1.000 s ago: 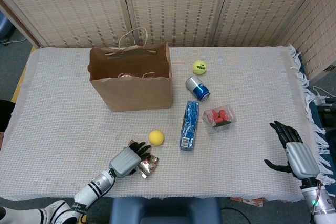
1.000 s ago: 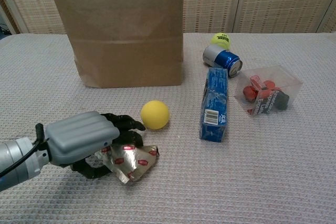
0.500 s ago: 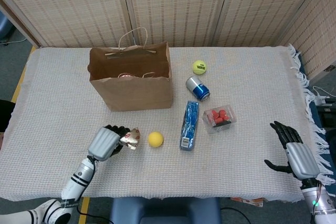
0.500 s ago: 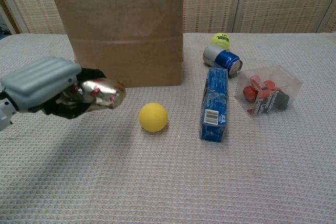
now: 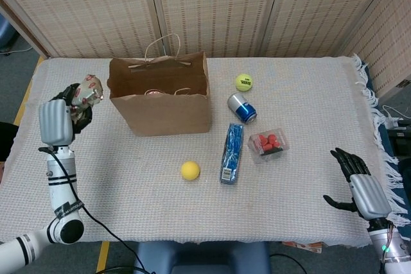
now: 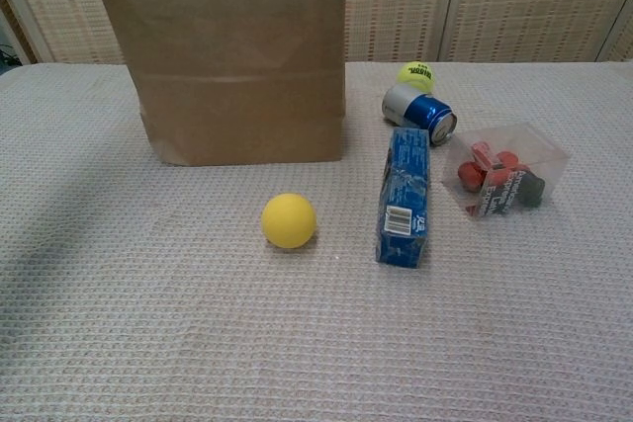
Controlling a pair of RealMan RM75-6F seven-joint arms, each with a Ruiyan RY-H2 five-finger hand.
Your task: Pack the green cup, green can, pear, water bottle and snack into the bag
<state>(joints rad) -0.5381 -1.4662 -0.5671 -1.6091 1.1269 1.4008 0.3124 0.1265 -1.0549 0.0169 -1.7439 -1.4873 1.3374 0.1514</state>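
Counter (image 5: 128,203) carries bag (image 5: 160,97) standing open near its back edge, left hand (image 5: 59,119) raised by the left edge beside the bag with fingers (image 5: 72,94) clenched round snack (image 5: 87,91), right hand (image 5: 361,187) at the front right corner, fingers spread, holding nothing.

Brown paper bag (image 6: 242,56); yellow ball (image 6: 289,219); blue box (image 6: 406,195); blue-and-silver can (image 6: 419,113); silver, red-patterned snack (image 5: 85,92); white woven tablecloth (image 6: 297,343).
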